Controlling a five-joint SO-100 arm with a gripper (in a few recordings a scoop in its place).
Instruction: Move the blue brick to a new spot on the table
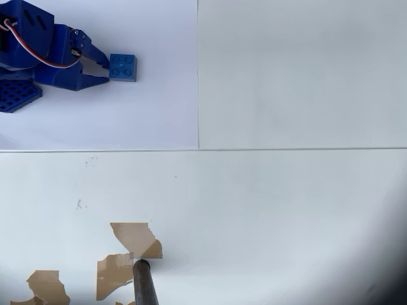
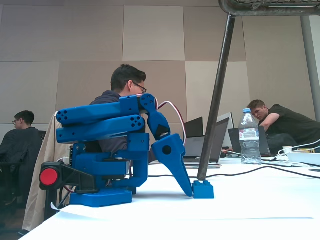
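Blue brick [image 1: 123, 67] is seen on the tabletop [image 1: 286, 203] at the claw [image 1: 102, 66] tips | claw: nearly shut, tips touching the brick's near edge, nothing gripped | risk: brick judged likely to be pushed away or twisted if closed this shallow

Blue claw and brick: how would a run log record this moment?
claw: nearly shut, tips at brick's near edge | small blue plastic studded brick: on white table, not lifted
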